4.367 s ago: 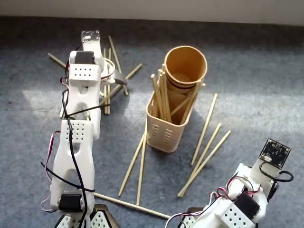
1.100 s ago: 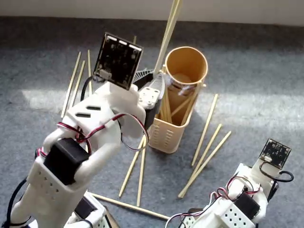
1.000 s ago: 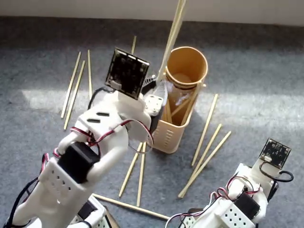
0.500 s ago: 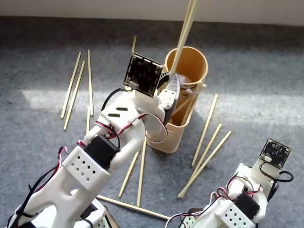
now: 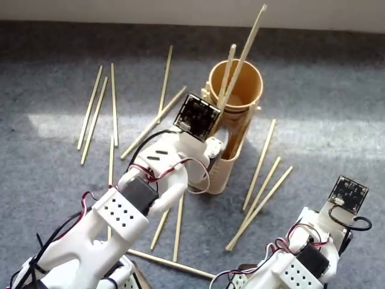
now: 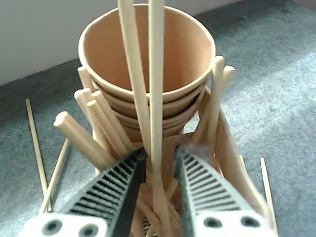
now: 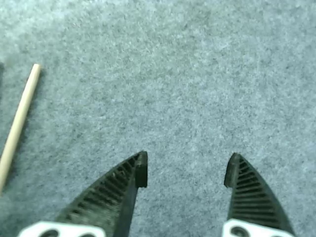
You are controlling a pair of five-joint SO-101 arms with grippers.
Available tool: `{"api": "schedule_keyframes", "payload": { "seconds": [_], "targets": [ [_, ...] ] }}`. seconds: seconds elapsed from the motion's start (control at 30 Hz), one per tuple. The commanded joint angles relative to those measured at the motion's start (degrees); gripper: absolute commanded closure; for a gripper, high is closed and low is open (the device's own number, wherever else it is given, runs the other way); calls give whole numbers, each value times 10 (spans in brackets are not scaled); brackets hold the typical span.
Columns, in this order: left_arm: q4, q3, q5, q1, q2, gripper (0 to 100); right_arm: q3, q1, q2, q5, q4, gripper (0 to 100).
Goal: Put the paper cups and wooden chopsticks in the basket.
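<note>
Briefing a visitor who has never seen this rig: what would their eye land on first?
Two long chopsticks stand up out of the basket, beside the stacked paper cups, between the fingers of the left gripper. Loose chopsticks lie scattered on the grey carpet around it.

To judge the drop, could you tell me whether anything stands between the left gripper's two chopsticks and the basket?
Nothing visible does: the two chopsticks at the left gripper reach into the basket, beside the stacked paper cups.
</note>
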Motion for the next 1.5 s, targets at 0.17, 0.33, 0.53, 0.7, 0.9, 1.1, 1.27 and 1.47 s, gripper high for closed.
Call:
{"api": "schedule_keyframes", "payload": {
  "seconds": [0.17,0.33,0.53,0.7,0.9,1.1,1.27,1.47],
  "targets": [
    [-5,-20,-41,4,-44,751,74,-2,4,-4,3,743],
    [-5,-40,-70,-6,-131,804,74,-2,4,-4,3,743],
    [-5,-33,-71,-18,-254,818,74,-1,3,-4,3,743],
    [31,-34,-35,-34,-301,818,74,-3,3,-4,3,743],
    [49,-34,69,-48,-300,818,74,-3,3,-4,3,743],
    [76,-39,164,-59,-301,818,74,-84,3,-4,3,743],
    [131,-72,180,-58,-306,818,74,-203,3,-4,3,743],
    [149,-91,178,-61,-305,818,74,-170,3,-4,2,743]
  ]
}}
